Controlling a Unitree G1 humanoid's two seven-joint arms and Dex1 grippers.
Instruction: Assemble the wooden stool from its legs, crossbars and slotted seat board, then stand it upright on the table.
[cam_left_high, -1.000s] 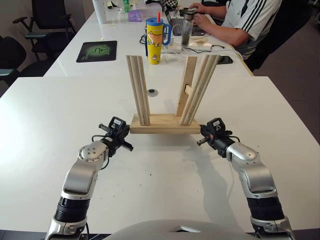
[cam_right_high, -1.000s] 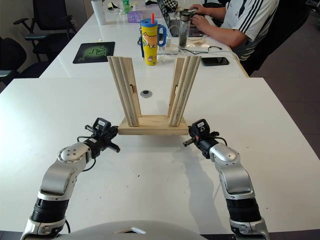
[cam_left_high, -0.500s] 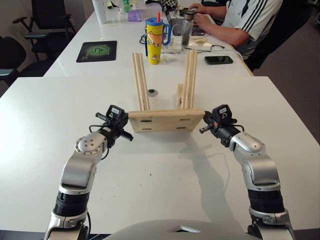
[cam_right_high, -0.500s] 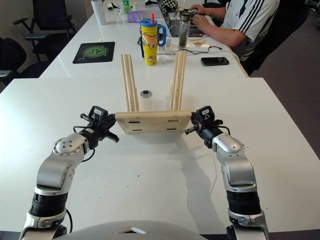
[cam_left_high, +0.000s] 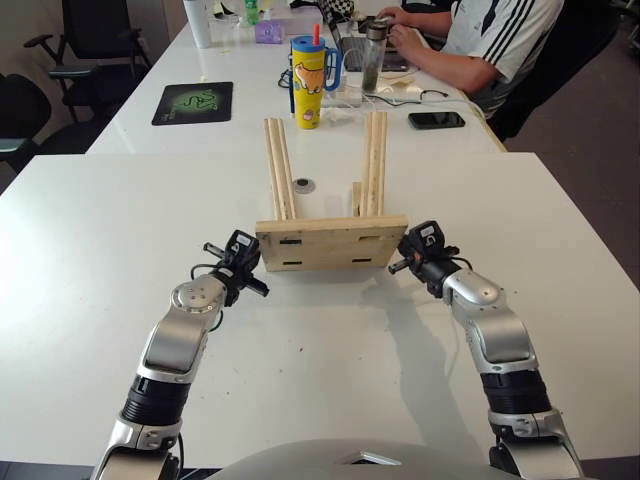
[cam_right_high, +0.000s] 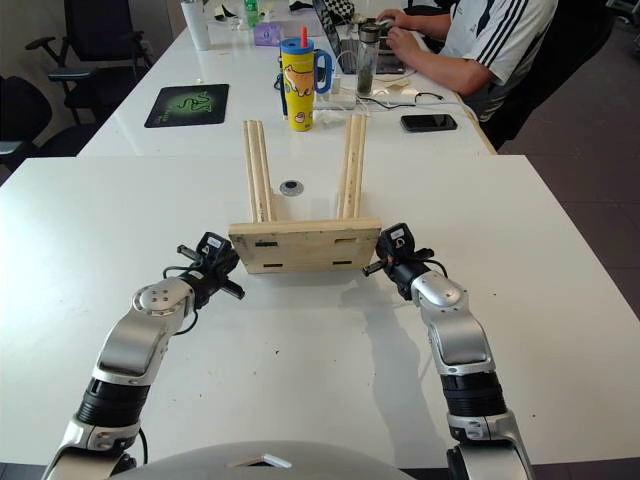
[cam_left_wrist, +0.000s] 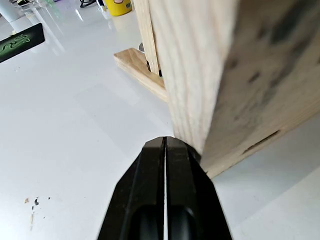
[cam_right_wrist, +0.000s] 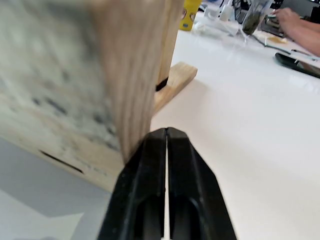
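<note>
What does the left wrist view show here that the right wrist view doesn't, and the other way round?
Left wrist view alone: the left end effector, shut, at one end of the seat board, with a green mouse mat and yellow cup behind. Right wrist view alone: the right end effector, shut, at the board's other end, plus a phone and a person's hand. Both: the seat board on edge on the white table, with a stool leg lying behind it.
</note>
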